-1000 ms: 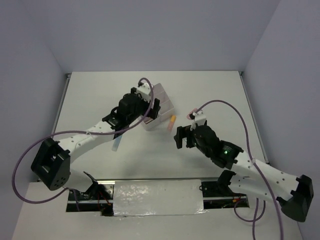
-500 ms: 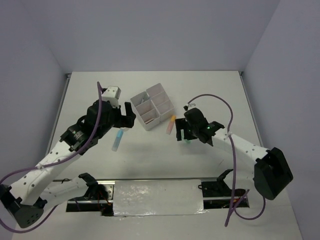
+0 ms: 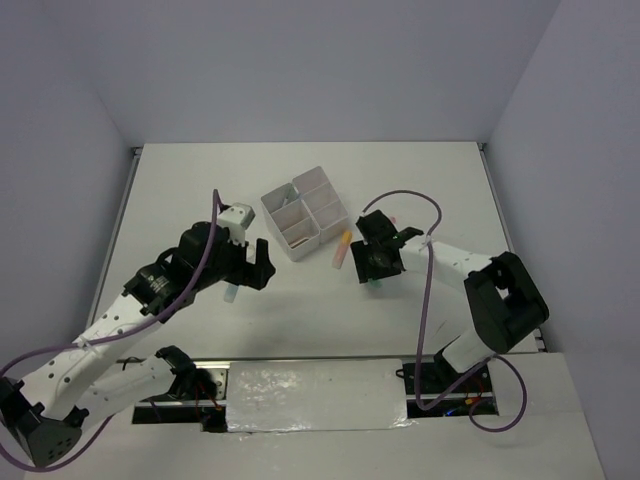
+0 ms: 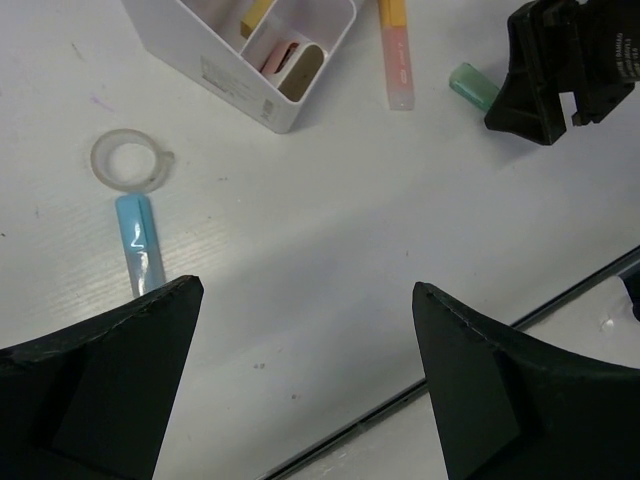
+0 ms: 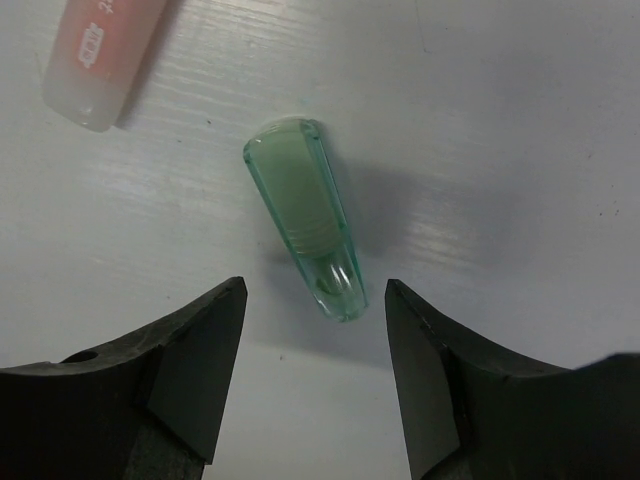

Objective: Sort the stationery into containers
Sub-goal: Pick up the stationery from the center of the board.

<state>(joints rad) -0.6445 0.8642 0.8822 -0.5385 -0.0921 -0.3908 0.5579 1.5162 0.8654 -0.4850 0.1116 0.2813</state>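
The white six-compartment organiser (image 3: pixel 305 212) stands mid-table and holds several pieces, seen in the left wrist view (image 4: pixel 240 60). A pink-orange highlighter (image 3: pixel 342 249) (image 5: pixel 105 60) lies just right of it. A short green piece (image 5: pixel 305 215) (image 4: pixel 472 85) lies on the table, its near tip between my right gripper's (image 5: pixel 315 288) open jaws, untouched. In the top view the right gripper (image 3: pixel 378 262) hides most of it. My left gripper (image 3: pixel 255 264) (image 4: pixel 308 292) is open and empty over bare table. A blue highlighter (image 4: pixel 138 245) (image 3: pixel 231 292) and a clear tape ring (image 4: pixel 127 160) lie by its left finger.
The table's near edge with a dark slot runs close below the left gripper (image 4: pixel 420 385). Grey walls bound the table at the back and sides. The purple cables loop above both arms (image 3: pixel 405 197).
My left arm has pulled back from the organiser toward the near left, uncovering it. My right gripper has moved lower and turned down over the green piece.
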